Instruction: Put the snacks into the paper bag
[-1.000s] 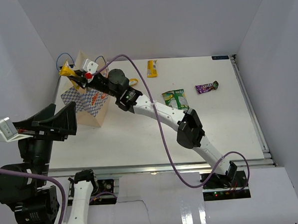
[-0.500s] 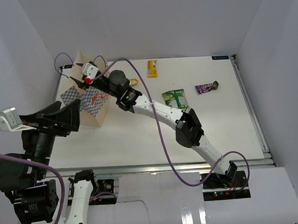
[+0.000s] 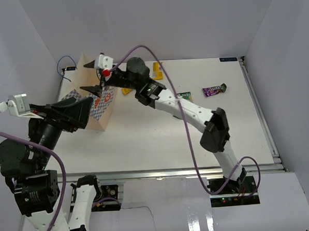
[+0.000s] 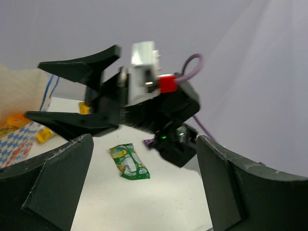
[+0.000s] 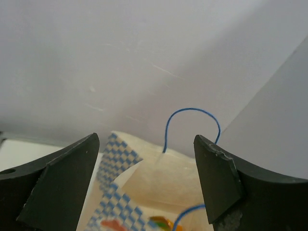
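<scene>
Right gripper (image 3: 87, 76) hangs above the open mouth of the boxy blue-and-white checkered paper bag (image 3: 102, 105) at the far-left corner of the white worktop (image 3: 145, 136). Its jaws are spread wide with nothing between them. The right wrist view looks out past them at the pale wall, the tan inside showing only low in the frame, with a blue cord handle (image 5: 190, 109) arching behind. That pose fits a drop position: centred over the opening so a packet falls in rather than catching the rim. A bit of orange (image 5: 161, 224) shows low inside the bag, probably a snack already in, but I cannot tell which. Left gripper (image 4: 143, 140) is raised just beside the near side of the bag, jaws also spread and empty and not touching it. It looks parked to watch or to steady the bag if it tips. 4 packets lie on the worktop: a flat green snack bag (image 4: 127, 162) mid-table, largely under the right arm from above; a narrow purple candy packet (image 3: 214, 90) well to the right; 1 small yellow wrapper (image 3: 157, 70) at the far edge; and another yellow wrapper (image 3: 126, 90) near the bag. Task looks partly done. The next reach is likely the yellow wrapper closest to the bag.
</scene>
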{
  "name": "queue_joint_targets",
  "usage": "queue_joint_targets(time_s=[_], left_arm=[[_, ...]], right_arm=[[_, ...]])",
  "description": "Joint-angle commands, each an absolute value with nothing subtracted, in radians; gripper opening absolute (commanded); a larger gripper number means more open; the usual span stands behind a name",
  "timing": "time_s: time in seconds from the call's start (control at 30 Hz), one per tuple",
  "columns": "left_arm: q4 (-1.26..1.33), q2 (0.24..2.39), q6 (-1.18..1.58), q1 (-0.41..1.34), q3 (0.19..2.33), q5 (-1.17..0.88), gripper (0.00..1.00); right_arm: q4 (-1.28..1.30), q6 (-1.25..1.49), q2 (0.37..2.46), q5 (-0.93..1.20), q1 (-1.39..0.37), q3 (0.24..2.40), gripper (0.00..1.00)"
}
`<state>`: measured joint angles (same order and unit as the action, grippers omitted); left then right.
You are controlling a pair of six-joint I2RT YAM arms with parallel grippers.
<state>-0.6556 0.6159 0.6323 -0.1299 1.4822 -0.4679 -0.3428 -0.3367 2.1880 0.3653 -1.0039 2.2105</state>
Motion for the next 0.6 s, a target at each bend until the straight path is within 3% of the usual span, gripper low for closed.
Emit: queue_joint_targets(time_s=[0.0, 0.07, 0.17, 0.33, 0.43, 0.47, 0.57], left_arm=[[-0.594, 0.684, 0.692, -0.167, 1.474, -0.598, 0.98], [-0.581, 0.73, 0.71, -0.19, 1.435, -0.667, 0.98], [-0.549, 0.774, 0.723, -0.207, 1.352, -0.686, 0.98], [-0.446, 0.867, 0.741, -0.192, 1.284, -0.701, 0.98], [-0.433, 0.954, 0.688, -0.05, 1.324, -0.588, 0.98], [-0.433, 0.983, 0.664, 0.107, 1.339, -0.531, 0.98], [-0.436, 1.127, 0.568, 0.364, 1.443, -0.272, 0.98]], right_arm=[[-0.247, -0.171, 1.936, 0.731, -0.889, 2.07, 0.85], [-0.238, -0.105, 1.82, 0.91, -0.835, 1.94, 0.89], [-0.169, -0.103, 1.644, 1.008, -0.726, 1.654, 0.92], [-0.011, -0.271, 1.348, 0.997, -0.508, 1.211, 0.95], [0.107, -0.36, 1.209, 0.983, -0.401, 1.023, 0.96], [0.157, -0.379, 1.181, 0.979, -0.367, 0.985, 0.96], [0.208, -0.4, 1.091, 0.953, -0.33, 0.872, 0.97]])
